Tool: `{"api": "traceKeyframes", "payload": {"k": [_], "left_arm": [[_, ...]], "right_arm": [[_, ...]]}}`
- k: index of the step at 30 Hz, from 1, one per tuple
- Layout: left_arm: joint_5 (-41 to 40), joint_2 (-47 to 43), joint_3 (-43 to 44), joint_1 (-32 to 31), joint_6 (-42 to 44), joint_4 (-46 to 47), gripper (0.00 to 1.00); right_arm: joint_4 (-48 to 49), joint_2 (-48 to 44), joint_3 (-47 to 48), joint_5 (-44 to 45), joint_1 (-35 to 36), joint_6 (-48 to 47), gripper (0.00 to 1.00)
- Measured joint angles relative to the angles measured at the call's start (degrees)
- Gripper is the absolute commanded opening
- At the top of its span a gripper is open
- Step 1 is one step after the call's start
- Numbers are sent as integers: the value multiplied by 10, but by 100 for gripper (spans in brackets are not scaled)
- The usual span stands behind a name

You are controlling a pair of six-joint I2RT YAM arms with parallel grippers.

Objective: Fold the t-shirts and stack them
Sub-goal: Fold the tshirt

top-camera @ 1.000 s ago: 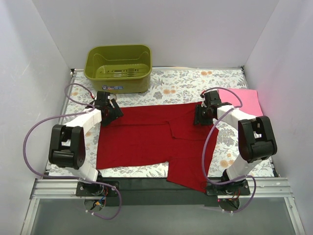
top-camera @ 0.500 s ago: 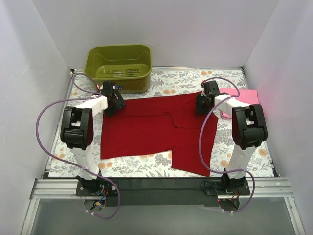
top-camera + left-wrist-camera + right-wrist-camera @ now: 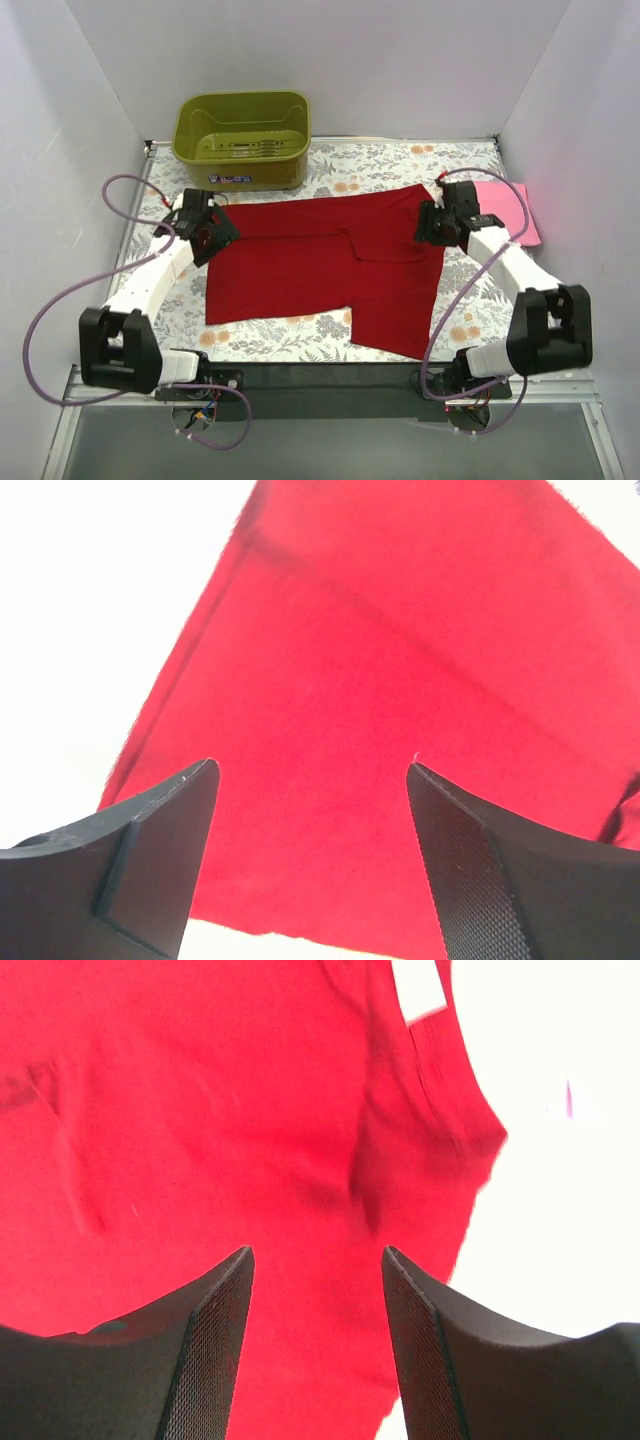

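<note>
The deep red t-shirt [image 3: 300, 270] lies spread flat on the flowered table cloth, with a fold seam near its middle. My left gripper [image 3: 210, 233] hovers at the shirt's far left corner, open, and red cloth [image 3: 400, 660] shows below its empty jaws [image 3: 312, 768]. At the shirt's far right corner, over the collar area, my right gripper [image 3: 438, 224] is open. In the right wrist view the red cloth [image 3: 200, 1110] and a white label [image 3: 418, 988] lie beneath that gripper [image 3: 317, 1252]. The light pink t-shirt [image 3: 512, 205] lies folded at the back right, partly behind the right arm.
An olive-green plastic tub [image 3: 242, 135] stands at the back left, just beyond the shirt's far edge. White walls [image 3: 60, 150] close in the left, back and right sides. Purple cables [image 3: 60, 300] loop off both arms.
The red shirt was drawn away from the front edge and now lies flat. Both grippers have let go of its far corners and drawn outward, left one to the left, right one to the right.
</note>
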Motion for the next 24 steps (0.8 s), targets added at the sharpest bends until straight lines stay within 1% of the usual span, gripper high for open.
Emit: {"api": "traceKeyframes", "payload": {"k": [3, 7, 10, 14, 19, 24], "left_arm": [[-11, -65, -50, 0, -29, -41, 66], [-16, -93, -112, 0, -69, -104, 65], [-25, -95, -139, 0, -104, -146, 63], [-35, -94, -151, 0, -142, -175, 63], [-36, -84, -157, 0, -174, -178, 61], [-37, -67, -172, 0, -189, -175, 58]], "right_arm": [[-15, -57, -58, 0, -14, 8, 52], [-43, -95, -116, 0, -36, 15, 52], [-59, -117, -135, 0, -46, 21, 52], [-63, -141, -137, 0, -49, 26, 52], [-62, -145, -142, -1, -51, 31, 52], [-62, -144, -159, -2, -59, 35, 51]]}}
